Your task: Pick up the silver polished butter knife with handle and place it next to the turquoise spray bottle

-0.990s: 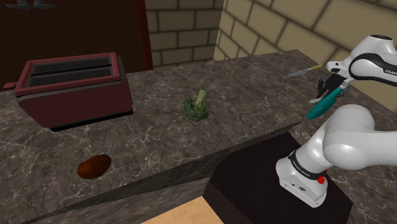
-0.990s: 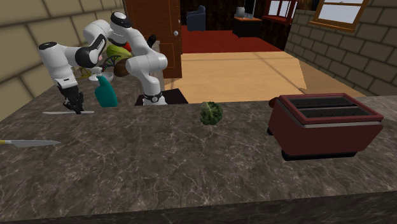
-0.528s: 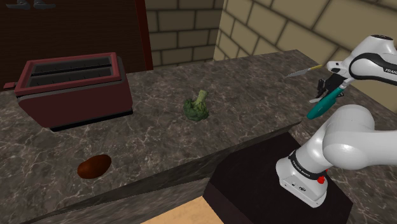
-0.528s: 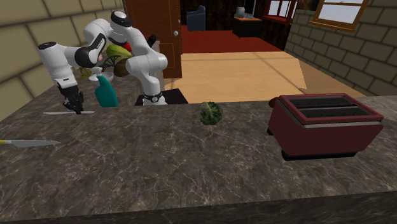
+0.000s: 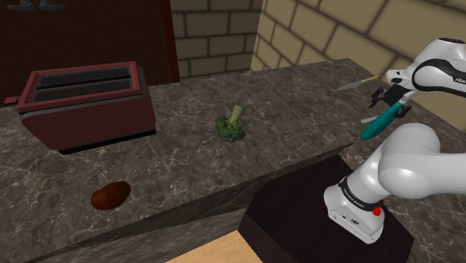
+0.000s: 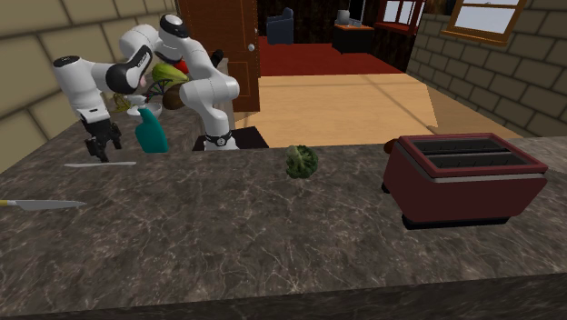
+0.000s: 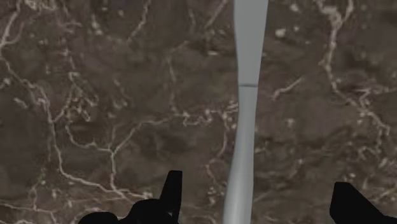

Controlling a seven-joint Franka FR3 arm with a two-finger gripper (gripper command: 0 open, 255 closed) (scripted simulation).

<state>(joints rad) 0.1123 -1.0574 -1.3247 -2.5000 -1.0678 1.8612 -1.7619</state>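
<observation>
2 knives (image 6: 100, 165) (image 6: 41, 205), 1 toaster (image 6: 468, 177), 1 broccoli (image 6: 301, 161), 1 spray bottle (image 6: 152, 135), 1 brown lump (image 5: 110, 195)

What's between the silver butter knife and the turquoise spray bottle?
Bare dark marbled countertop between the silver butter knife and the turquoise spray bottle, in the second exterior view.

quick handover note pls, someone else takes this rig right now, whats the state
Tool: open, hanging just above the butter knife, fingers either side of it and not touching.
Things: the grey butter knife lies flat on the dark marble counter, beside the turquoise spray bottle, which stands upright.
Done: the knife looks placed next to the bottle and let go.
Left: probably just lift the tool clear without nudging the knife or the bottle.
Note: a second knife lies further along the counter; leave it.
</observation>
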